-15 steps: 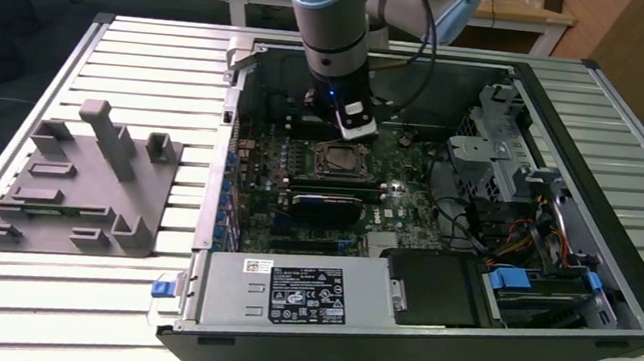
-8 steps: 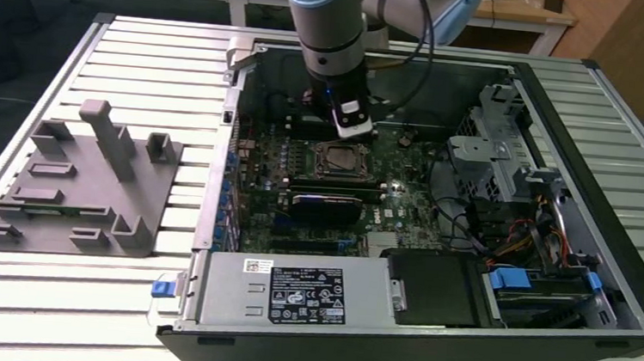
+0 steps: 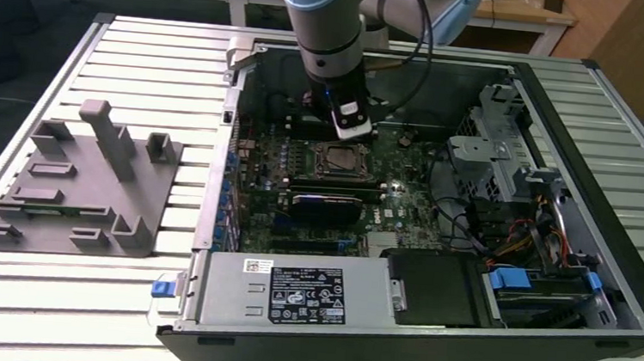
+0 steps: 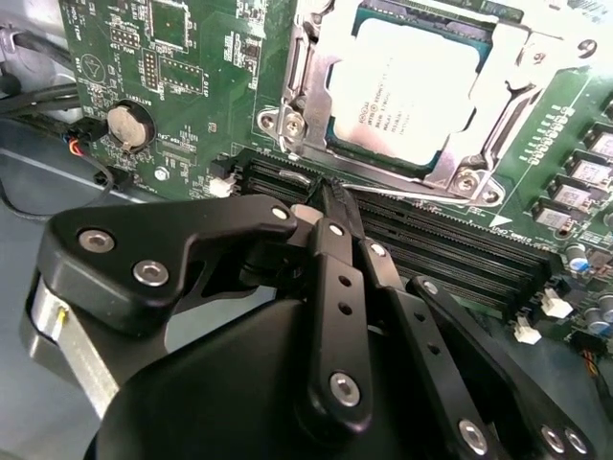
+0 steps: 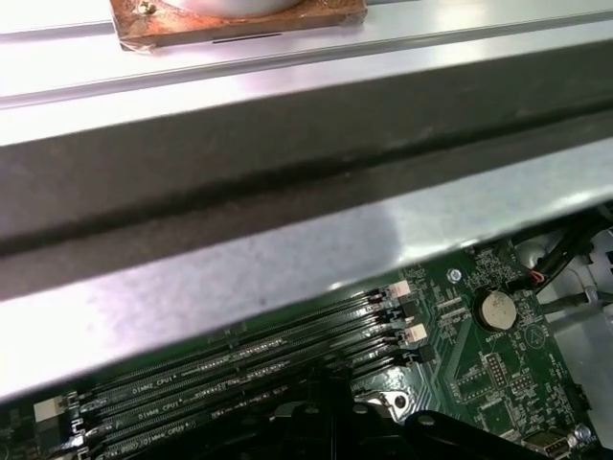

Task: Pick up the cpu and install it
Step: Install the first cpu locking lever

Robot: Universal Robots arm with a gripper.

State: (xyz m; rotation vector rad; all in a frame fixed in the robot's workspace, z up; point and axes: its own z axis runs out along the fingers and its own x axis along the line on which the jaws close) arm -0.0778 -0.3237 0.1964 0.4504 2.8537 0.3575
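The cpu [image 4: 402, 86] already sits in its socket, ringed by the metal frame [image 4: 305, 77]. The gripper [image 4: 330, 195] hovers just beside it, above the memory slots [image 4: 450, 244], jaws closed together and holding nothing. Seating appears done; whether the frame is latched cannot be confirmed.

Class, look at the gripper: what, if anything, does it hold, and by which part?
Nothing. The gripper is shut with nothing in it; the cpu lies in its socket, apart from the fingertips.
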